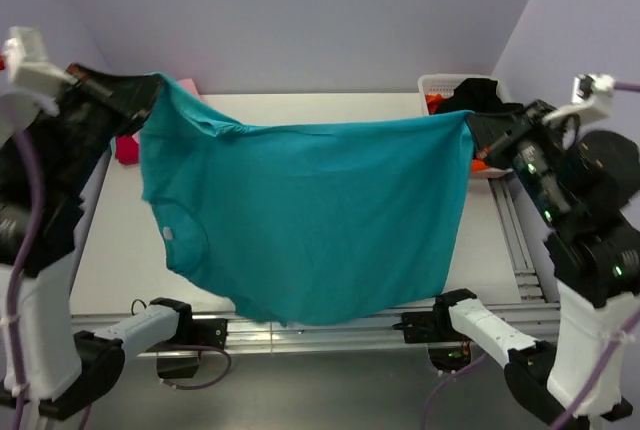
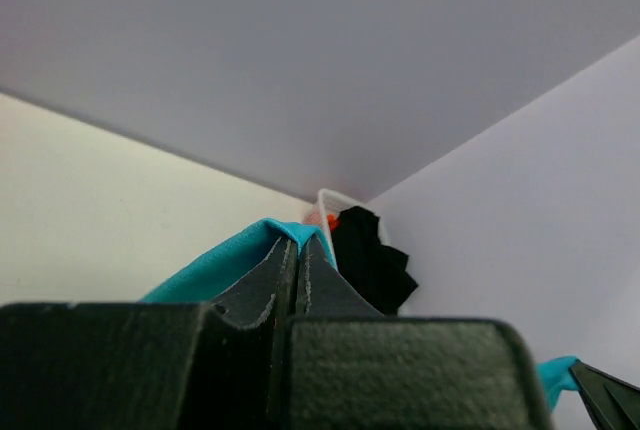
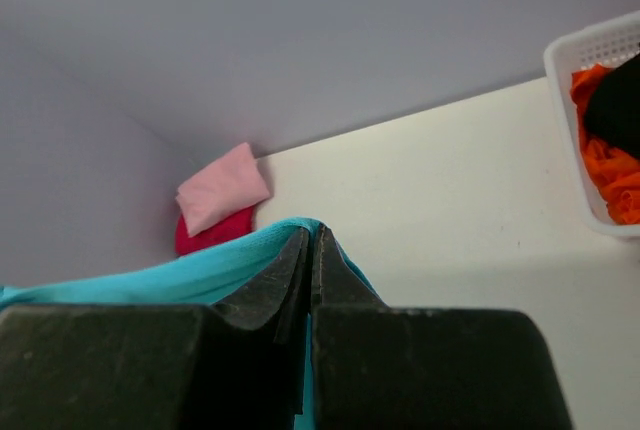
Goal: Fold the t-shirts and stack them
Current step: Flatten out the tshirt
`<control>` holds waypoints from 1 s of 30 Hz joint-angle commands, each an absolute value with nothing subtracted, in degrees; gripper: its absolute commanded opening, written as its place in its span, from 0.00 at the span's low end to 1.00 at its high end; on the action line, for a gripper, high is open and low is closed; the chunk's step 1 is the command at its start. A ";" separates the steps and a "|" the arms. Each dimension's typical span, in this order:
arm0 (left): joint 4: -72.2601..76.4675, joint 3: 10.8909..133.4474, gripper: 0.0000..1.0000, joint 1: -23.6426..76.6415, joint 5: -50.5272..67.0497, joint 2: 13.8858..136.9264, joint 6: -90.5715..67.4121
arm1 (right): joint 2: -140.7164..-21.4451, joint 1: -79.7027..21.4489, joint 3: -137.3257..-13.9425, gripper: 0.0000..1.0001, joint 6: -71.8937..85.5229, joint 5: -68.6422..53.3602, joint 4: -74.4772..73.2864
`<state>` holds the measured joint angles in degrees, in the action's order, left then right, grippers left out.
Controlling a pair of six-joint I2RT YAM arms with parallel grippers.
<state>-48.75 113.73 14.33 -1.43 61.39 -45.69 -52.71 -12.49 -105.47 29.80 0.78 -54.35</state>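
The teal t-shirt [image 1: 310, 220] hangs spread in the air above the table, held by two upper corners. My left gripper [image 1: 152, 90] is shut on its left corner; the teal cloth [image 2: 215, 265] wraps over the closed tips. My right gripper [image 1: 472, 128] is shut on its right corner, teal cloth [image 3: 150, 280] draping from the tips. A folded pink t-shirt [image 3: 222, 188] lies on a folded red t-shirt [image 3: 210, 233] at the table's far left, also partly showing in the top view [image 1: 126, 148]. The black t-shirt [image 1: 478, 96] and the orange t-shirt [image 3: 612, 175] lie in the basket.
The white lattice basket [image 1: 440, 81] stands at the far right of the table, also in the right wrist view [image 3: 590, 50]. The white table [image 1: 120, 250] shows under and around the hanging shirt. Metal rails [image 1: 520, 250] run along the right and near edges.
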 commanded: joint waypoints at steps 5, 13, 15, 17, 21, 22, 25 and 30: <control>-32.82 100.93 0.00 14.15 -5.71 76.08 -43.51 | -65.82 -12.39 -92.04 0.00 30.85 7.81 -44.93; -24.34 100.44 0.00 11.25 -7.03 107.42 -39.99 | -88.12 -11.52 -86.47 0.00 30.58 14.32 -33.13; -26.52 107.72 0.04 10.29 -6.33 115.62 -42.51 | -99.01 -10.99 -89.89 0.00 30.67 15.64 -33.31; -30.12 120.15 0.37 8.36 -4.05 127.66 -44.55 | -111.89 -10.02 -101.47 0.38 31.81 16.43 -36.54; -33.40 132.00 0.99 6.95 -3.60 136.40 -50.43 | -129.41 -9.14 -128.80 1.00 32.87 20.13 -50.33; -31.48 131.84 1.00 6.77 -3.78 136.32 -50.88 | -130.85 -9.14 -134.50 1.00 32.61 19.87 -50.71; -25.95 125.87 0.99 6.86 -4.13 131.15 -52.21 | -128.60 -9.14 -130.82 1.00 32.52 18.46 -47.04; -28.56 125.95 0.99 7.03 -4.57 126.31 -50.02 | -115.59 -9.23 -116.21 1.00 32.96 18.11 -40.96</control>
<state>-30.65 124.55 6.15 -4.36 135.11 -50.35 -126.04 -9.17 -119.94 32.01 16.53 -43.70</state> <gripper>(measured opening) 0.994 0.999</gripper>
